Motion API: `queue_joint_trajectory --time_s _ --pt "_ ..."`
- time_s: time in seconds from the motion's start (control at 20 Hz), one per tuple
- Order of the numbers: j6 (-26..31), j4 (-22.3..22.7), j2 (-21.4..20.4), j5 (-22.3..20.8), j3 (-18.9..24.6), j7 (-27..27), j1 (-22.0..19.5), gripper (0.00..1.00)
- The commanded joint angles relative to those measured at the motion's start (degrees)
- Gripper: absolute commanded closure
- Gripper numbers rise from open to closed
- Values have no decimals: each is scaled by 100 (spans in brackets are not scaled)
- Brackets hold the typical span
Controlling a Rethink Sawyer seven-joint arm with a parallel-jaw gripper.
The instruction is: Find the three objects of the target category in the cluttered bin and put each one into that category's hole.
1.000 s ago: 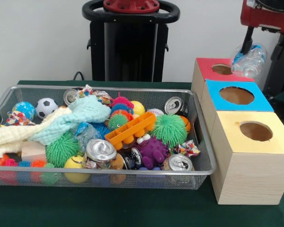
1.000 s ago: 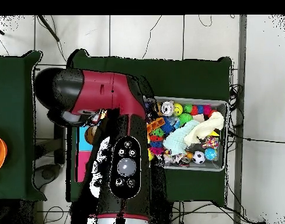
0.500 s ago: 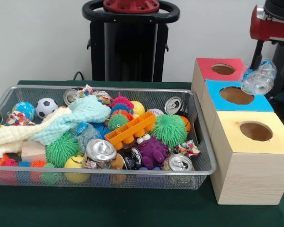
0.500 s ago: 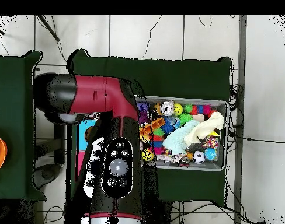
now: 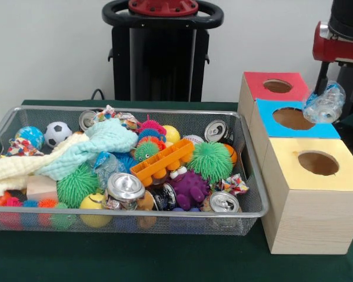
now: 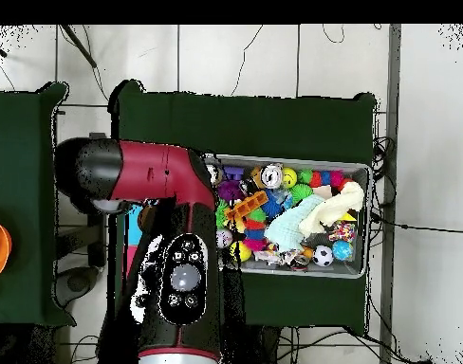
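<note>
In the front view my gripper (image 5: pixel 335 94) is at the far right, shut on a wad of clear wrinkly plastic with blue patches (image 5: pixel 323 106). It holds the wad in the air over the right edge of the blue-topped box (image 5: pixel 294 119). The wire-mesh bin (image 5: pixel 129 110) stands to the left, full of toys. A second clear plastic wad with a blue patch (image 5: pixel 105 164) lies in the bin between the green spiky ball and the orange toy. A third wad does not show. In the overhead view my arm (image 6: pixel 169 246) hides the gripper and most of the boxes.
Three wooden boxes with round holes stand right of the bin: red top (image 5: pixel 276 86), blue top, yellow top (image 5: pixel 317 163). The bin holds drink cans (image 5: pixel 125 187), spiky balls (image 5: pixel 210 160), an orange toy (image 5: pixel 162 161) and a pale cloth (image 5: pixel 65 153). The bin also shows in the overhead view (image 6: pixel 363 171).
My gripper has carried the plastic wad to the picture's right, from over the red box to over the blue box's right edge, and a little lower.
</note>
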Motion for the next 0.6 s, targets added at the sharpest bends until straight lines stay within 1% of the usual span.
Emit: queue_joint_trajectory --time_s 0.05,0.15,0.25,0.4,0.6 --pt "-380 1099 -5 224 125 1365 6 0" --pt "-310 1229 -72 277 140 1293 10 0" --pt "-91 1368 -189 307 157 1169 8 0" --pt "129 1526 -360 193 120 945 -1 0" --pt "-24 1647 -386 120 125 872 -22 0"
